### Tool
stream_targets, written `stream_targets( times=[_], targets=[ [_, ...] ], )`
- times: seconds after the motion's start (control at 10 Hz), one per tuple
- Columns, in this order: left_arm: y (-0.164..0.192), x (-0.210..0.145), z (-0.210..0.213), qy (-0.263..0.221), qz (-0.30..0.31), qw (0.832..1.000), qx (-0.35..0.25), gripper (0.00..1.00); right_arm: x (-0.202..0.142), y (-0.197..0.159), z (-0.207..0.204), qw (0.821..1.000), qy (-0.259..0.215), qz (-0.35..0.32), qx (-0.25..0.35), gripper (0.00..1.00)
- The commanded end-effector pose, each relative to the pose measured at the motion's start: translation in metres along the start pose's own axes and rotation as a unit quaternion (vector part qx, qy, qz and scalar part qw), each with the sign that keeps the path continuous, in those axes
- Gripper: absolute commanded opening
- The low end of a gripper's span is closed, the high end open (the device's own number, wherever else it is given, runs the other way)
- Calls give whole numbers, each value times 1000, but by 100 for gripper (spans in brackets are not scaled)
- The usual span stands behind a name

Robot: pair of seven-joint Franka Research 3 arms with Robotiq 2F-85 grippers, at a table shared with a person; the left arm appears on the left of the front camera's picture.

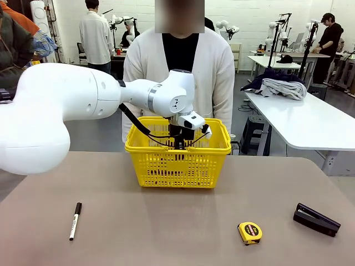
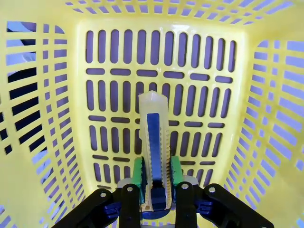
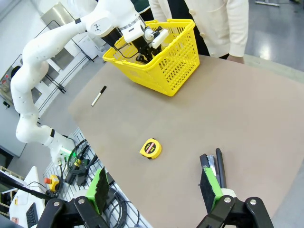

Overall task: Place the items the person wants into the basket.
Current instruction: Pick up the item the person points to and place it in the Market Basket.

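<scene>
left wrist view looks down into the yellow slotted plastic basket (image 2: 47,118) at the desk's far edge. there the yellow-and-black utility knife (image 2: 154,128) stands between the green pads of the left pincer (image 2: 156,172); clamped or loose, i cannot tell. right pincer (image 3: 154,187) gapes wide, empty. risk: the knife drops nose-first and wedges in a floor slot, or catches a pad on withdrawal.

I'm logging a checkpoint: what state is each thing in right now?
Yellow slotted plastic basket: upright.
Pale yellow utility knife: gripped, inside the basket.
Left gripper: shut on the knife.
Right gripper: open, empty.
Yellow-and-black tape measure: tape retracted.
White marker with black cap: capped.
Black stapler: closed.
</scene>
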State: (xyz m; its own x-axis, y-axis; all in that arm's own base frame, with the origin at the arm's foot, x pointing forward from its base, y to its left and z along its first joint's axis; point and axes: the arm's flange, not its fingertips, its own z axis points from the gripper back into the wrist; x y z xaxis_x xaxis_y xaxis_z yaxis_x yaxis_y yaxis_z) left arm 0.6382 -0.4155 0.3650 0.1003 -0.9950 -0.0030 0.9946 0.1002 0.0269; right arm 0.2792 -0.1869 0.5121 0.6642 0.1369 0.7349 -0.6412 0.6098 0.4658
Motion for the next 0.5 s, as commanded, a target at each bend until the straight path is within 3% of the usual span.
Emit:
stream_targets(
  times=[0.0,0.2,0.4],
  targets=[
    [15,12,2,11,-9,1000,9,75,2,-1,0,1000,-14,6,7,100],
    [15,11,7,10,-11,1000,19,100,2,-1,0,1000,-14,6,7,100],
    [13,10,8,12,-13,1000,18,100,2,-1,0,1000,-14,6,7,100]
  ],
)
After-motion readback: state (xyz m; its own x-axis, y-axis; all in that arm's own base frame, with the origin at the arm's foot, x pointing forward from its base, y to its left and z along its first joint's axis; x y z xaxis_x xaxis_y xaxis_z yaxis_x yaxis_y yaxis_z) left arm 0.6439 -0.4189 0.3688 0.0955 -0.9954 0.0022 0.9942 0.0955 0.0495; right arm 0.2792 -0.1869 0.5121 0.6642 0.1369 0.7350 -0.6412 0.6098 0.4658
